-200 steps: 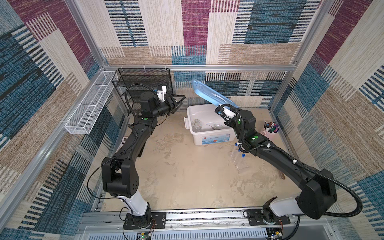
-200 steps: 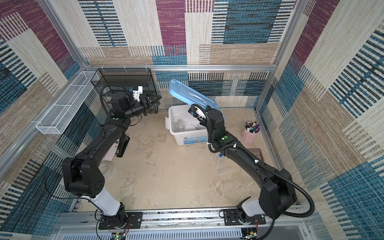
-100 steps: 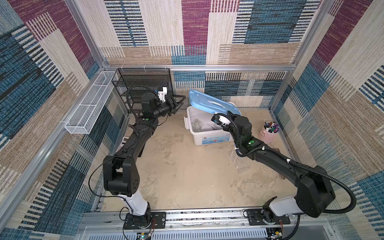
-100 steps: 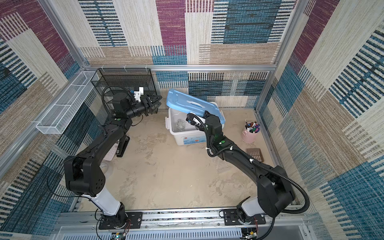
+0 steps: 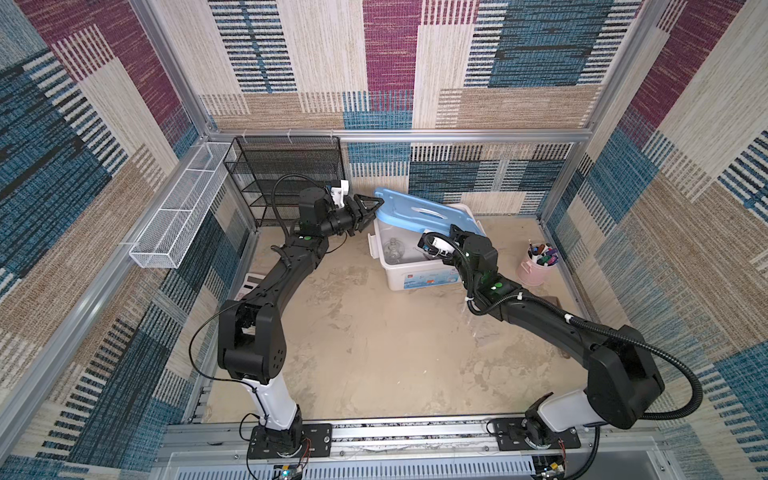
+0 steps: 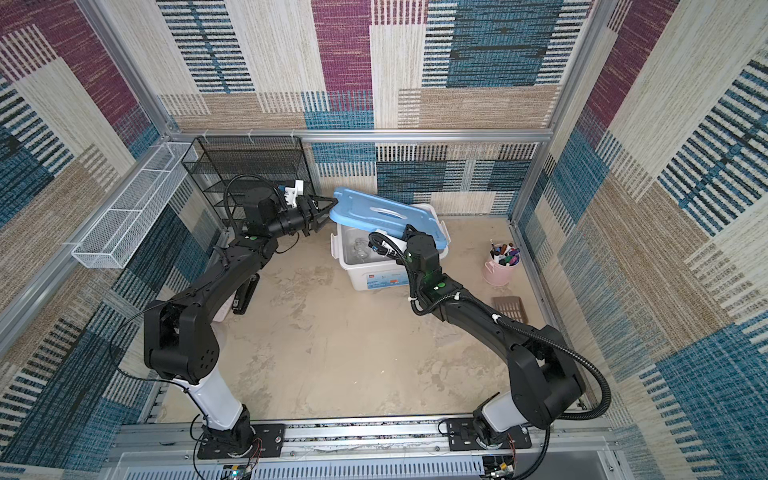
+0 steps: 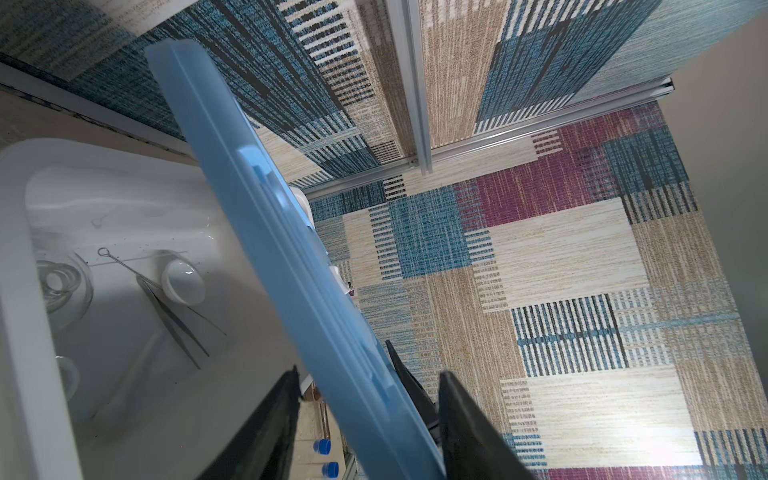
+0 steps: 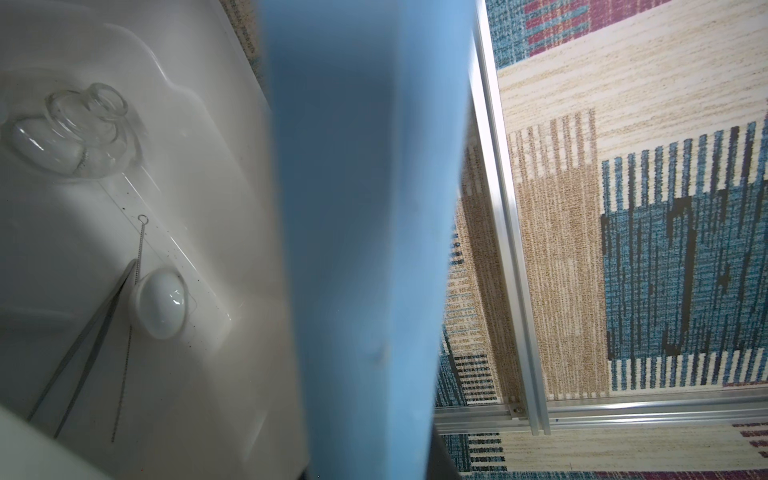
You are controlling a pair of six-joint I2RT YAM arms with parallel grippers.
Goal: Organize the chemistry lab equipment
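Observation:
A white bin (image 5: 415,278) (image 6: 374,278) stands at the back. A blue lid (image 5: 419,212) (image 6: 386,214) (image 7: 291,270) (image 8: 365,208) lies tilted over it. My right gripper (image 5: 430,237) (image 6: 386,241) (image 8: 365,469) is shut on the lid's near edge. My left gripper (image 5: 368,210) (image 6: 326,208) (image 7: 370,374) is open and straddles the lid's left corner, with a gap on one side. Inside the bin lie a glass flask (image 8: 83,124) (image 7: 62,286), a white dish (image 8: 160,303) (image 7: 183,282), tweezers (image 8: 83,340) (image 7: 174,324) and a wire brush (image 8: 140,245). Blue-capped test tubes (image 7: 322,446) lie on the table beside the bin.
A pink cup of markers (image 5: 538,266) (image 6: 500,266) stands right of the bin. A brown scoop (image 6: 509,309) lies near the right wall. A black mesh shelf (image 5: 291,174) and a white wire basket (image 5: 178,224) line the back left. A calculator (image 5: 249,284) lies under the left arm.
The right gripper has lowered the lid from steeply raised to nearly flat over the bin. The left gripper has moved onto the lid's left corner and its jaws have narrowed.

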